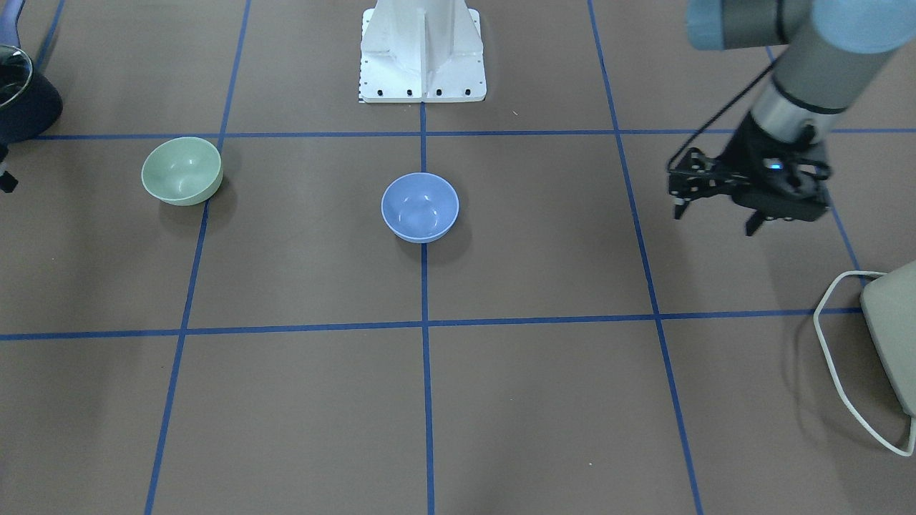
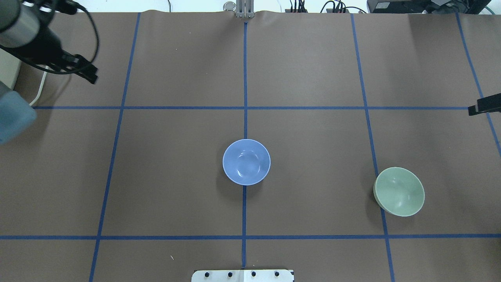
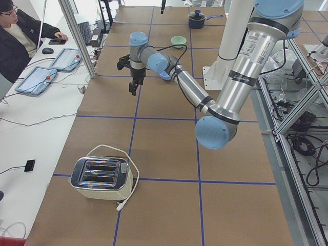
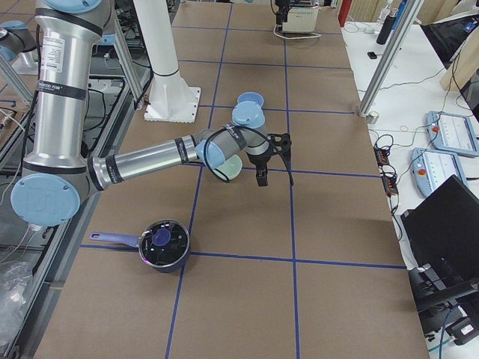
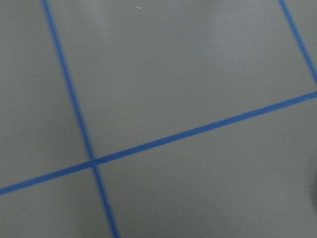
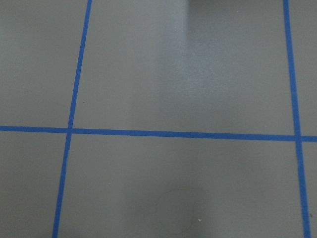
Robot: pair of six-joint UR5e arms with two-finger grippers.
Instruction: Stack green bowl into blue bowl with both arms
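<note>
The green bowl [image 2: 399, 191] stands upright and empty on the right side of the table in the overhead view, and on the left in the front view [image 1: 182, 170]. The blue bowl [image 2: 246, 161] stands upright and empty at the table's middle [image 1: 420, 207]. My left gripper [image 1: 714, 220] hovers open and empty over the far left part of the table, well away from both bowls. My right gripper [image 4: 275, 178] hangs above the table beyond the green bowl with its jaws apart and empty. Only one of its fingers [image 2: 483, 105] shows at the overhead view's right edge.
A dark pot with a glass lid [image 4: 165, 243] stands near the table's right end. A toaster [image 3: 101, 177] with a white cable [image 1: 834, 357] stands at the left end. The white pedestal [image 1: 422, 54] stands at the robot's side. An operator [image 3: 20, 36] sits beyond the far edge.
</note>
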